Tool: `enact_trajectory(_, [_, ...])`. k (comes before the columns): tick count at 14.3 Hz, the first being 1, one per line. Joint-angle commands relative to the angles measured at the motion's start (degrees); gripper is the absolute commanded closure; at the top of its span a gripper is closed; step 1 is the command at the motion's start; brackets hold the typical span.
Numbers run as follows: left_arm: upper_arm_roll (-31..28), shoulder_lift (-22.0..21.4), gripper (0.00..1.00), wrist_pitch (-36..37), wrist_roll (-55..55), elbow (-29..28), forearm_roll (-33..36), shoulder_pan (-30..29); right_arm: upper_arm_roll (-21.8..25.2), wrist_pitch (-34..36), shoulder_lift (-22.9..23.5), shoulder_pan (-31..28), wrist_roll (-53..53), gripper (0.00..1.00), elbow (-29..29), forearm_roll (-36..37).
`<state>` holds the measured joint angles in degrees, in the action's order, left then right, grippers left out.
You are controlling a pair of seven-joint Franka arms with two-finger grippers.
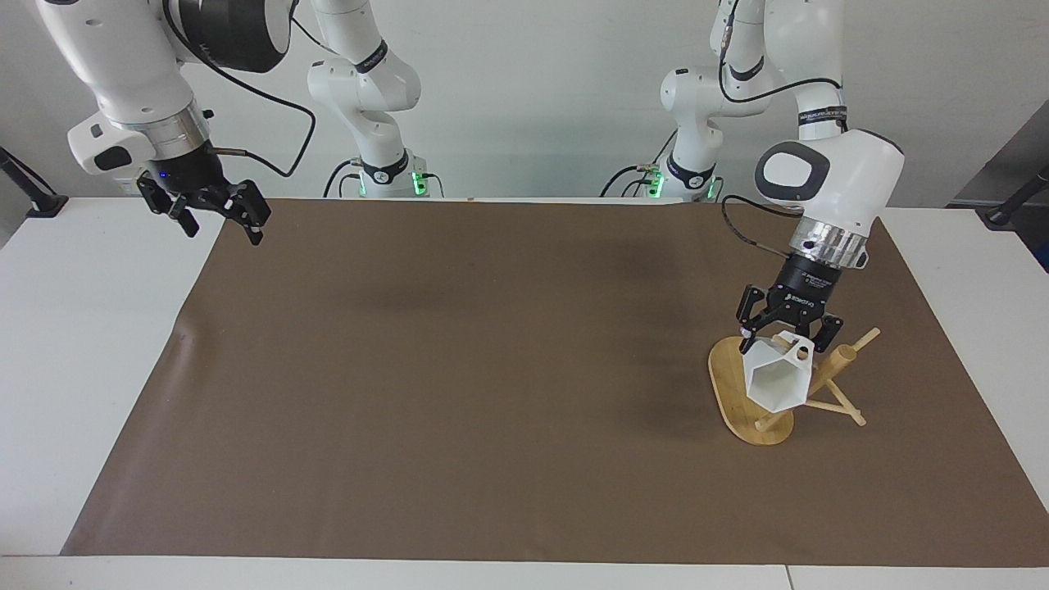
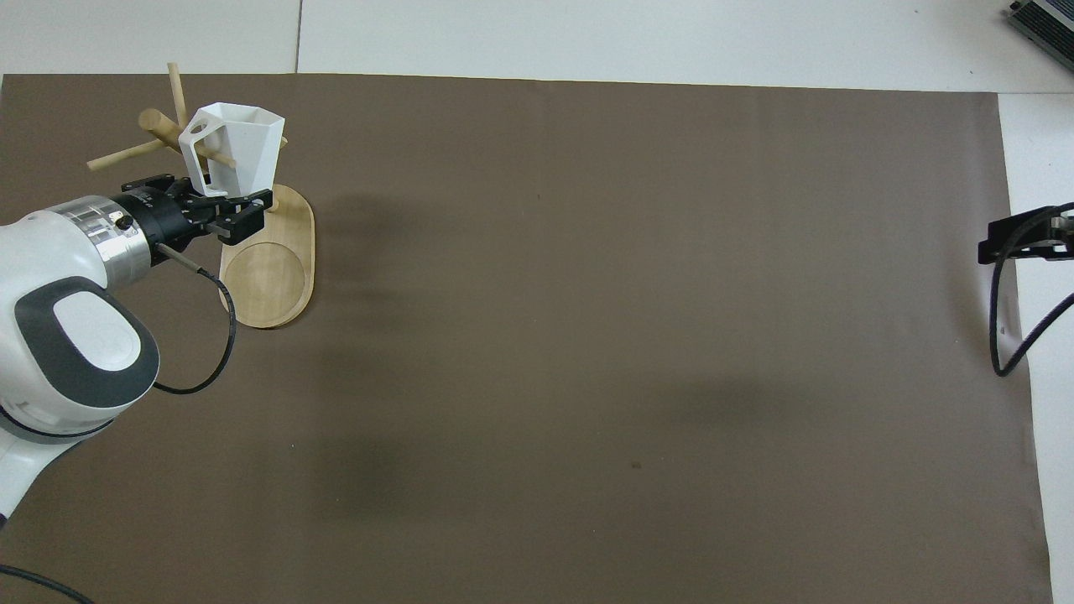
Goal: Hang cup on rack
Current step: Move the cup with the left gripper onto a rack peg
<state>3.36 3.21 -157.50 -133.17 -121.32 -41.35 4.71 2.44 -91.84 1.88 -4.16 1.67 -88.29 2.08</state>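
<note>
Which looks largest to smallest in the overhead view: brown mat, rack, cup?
1. Brown mat, covering most of the table.
2. Rack.
3. Cup, though raised toward the camera in the left tool, so it looks bigger.

Brown mat [image 1: 459,393] covers most of the white table [image 1: 82,344], lies flat, slight wrinkle on its 9 o'clock edge in the facing view. Grey device corner [image 2: 1049,21] at 1 o'clock in the overhead view.

White jointed arms [image 1: 828,168], grey oval patches, silver wrist rings, black end effectors, black cables
</note>
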Motion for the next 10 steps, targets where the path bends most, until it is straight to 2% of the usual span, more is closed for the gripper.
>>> enact_trajectory(1, [0.3, 0.0, 1.00, -1.1, -1.5, -0.4, 1.2, -0.6, -0.2, 1.3, -0.9, -0.5, 0.5, 0.00, 0.3, -1.3])
enact_trajectory(4, [0.3, 0.0, 0.97, -1.1, -1.4, -0.4, 1.3, -0.7, -0.1, 1.0, -1.2, -0.5, 0.6, 0.00, 0.3, -1.2])
enact_trajectory(5, [0.3, 0.0, 0.76, -1.0, -1.3, -0.4, 1.3, -0.7, -0.1, 1.0, -1.2, -0.5, 0.4, 0.00, 0.1, -1.2])
enact_trajectory(6, [0.2, 0.0, 0.05, -1.0, -1.5, -0.4, 1.2, -0.7, -0.1, 1.0, -1.2, -0.4, 0.4, 0.00, 0.1, -1.2])
enact_trajectory(7, [0.2, 0.0, 0.00, -0.8, -1.7, -0.4, 1.3, -1.2, -0.1, 1.1, -1.2, -0.4, 0.4, 0.00, 0.0, -1.2])
enact_trajectory(10, [0.2, 0.0, 0.00, -0.3, -1.7, -0.3, 1.3, -2.1, 1.3, 1.0, -1.4, -0.4, 0.6, 0.00, -0.4, -1.2])
